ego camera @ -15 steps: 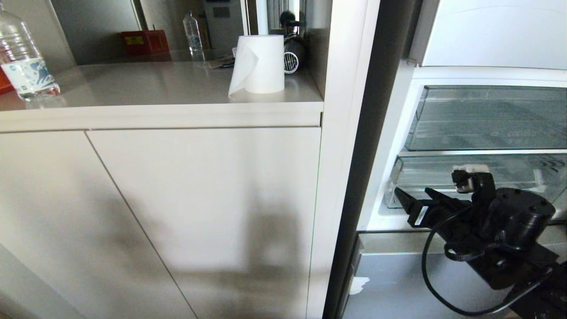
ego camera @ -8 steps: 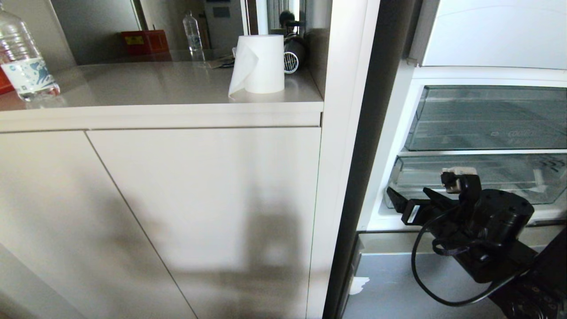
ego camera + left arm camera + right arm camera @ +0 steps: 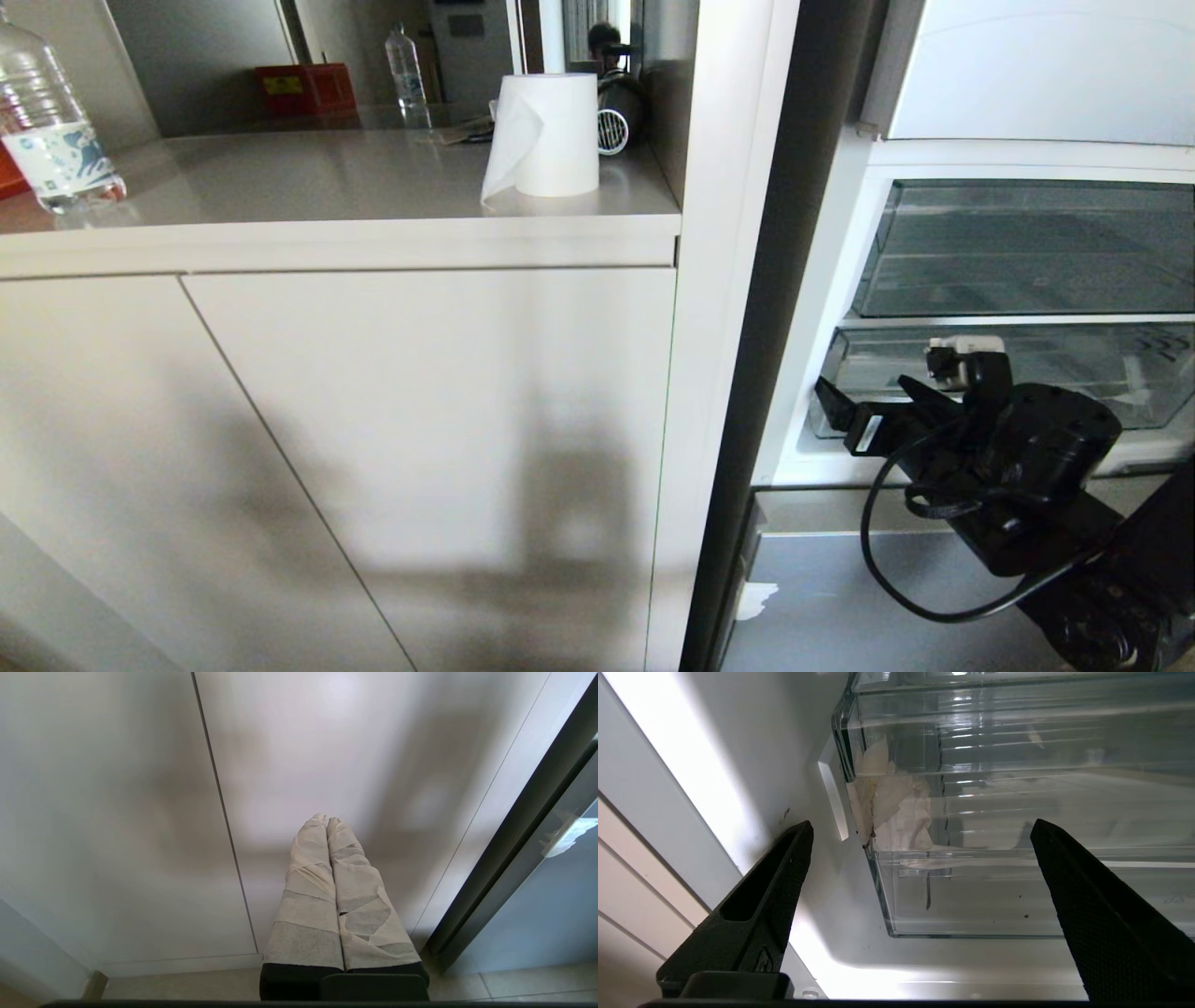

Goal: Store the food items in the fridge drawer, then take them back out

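Note:
The fridge drawer [image 3: 1083,369] is the lower clear pull-out drawer in the open fridge at the right, pushed in. In the right wrist view its front corner [image 3: 994,891] carries white tape scraps [image 3: 896,807]. My right gripper [image 3: 864,392] hangs just in front of the drawer's left front corner, apart from it. Its black fingers [image 3: 775,891] stand wide open with nothing between them, so the right gripper [image 3: 922,825] is empty. My left gripper [image 3: 327,820], wrapped in pale tape, is shut and parked low before a cabinet door. The food items are out of view.
A second clear drawer [image 3: 1027,247] sits above the fridge drawer. Left of the fridge stand pale cabinet doors [image 3: 420,420] under a counter [image 3: 327,177] with a paper towel roll [image 3: 546,135] and a water bottle [image 3: 51,121]. A grey panel [image 3: 822,597] lies below the fridge opening.
My right arm has shifted a little left along the drawer front, and its fingers have spread slightly wider. Nothing else has moved.

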Available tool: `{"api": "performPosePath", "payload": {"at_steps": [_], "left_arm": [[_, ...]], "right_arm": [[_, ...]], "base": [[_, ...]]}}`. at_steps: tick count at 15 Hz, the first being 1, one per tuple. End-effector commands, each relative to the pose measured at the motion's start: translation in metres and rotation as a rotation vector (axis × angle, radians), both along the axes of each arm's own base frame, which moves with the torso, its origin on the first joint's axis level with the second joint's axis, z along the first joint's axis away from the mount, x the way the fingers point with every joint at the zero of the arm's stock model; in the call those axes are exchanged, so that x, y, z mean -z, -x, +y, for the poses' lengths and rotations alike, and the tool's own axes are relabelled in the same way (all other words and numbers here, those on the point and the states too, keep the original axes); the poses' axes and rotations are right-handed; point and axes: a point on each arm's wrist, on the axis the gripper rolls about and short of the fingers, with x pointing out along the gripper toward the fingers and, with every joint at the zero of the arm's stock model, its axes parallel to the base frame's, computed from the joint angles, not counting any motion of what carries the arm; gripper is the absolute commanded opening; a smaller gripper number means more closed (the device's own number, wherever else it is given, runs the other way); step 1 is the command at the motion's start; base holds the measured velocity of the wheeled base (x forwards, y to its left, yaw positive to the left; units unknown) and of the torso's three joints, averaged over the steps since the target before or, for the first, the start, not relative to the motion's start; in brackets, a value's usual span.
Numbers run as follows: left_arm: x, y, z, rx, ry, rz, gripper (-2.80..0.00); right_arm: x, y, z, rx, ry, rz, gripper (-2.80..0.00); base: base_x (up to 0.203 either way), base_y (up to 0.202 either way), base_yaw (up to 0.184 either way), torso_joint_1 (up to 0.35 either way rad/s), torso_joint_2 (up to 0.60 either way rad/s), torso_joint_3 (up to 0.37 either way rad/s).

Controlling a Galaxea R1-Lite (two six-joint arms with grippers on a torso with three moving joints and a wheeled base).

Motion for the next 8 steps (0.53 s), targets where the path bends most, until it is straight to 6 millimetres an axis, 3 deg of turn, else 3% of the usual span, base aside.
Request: {"api": "performPosePath", "payload": {"at_steps": [1, 8], "left_arm": [[0.0001, 0.0, 0.0, 0.0, 0.0, 0.0, -2.8], [0.0001, 0.0, 0.0, -0.001, 0.0, 0.0, -2.8]], "right_arm": [[-0.0021, -0.0017, 0.0008, -0.001, -0.004, -0.013, 0.0], [-0.0051, -0.0069, 0.0023, 0.001, -0.009, -0.033, 0.0]], "base": [[0.0, 0.0, 0.0, 0.0, 0.0, 0.0], [0.0, 0.0, 0.0, 0.0, 0.0, 0.0]]}}
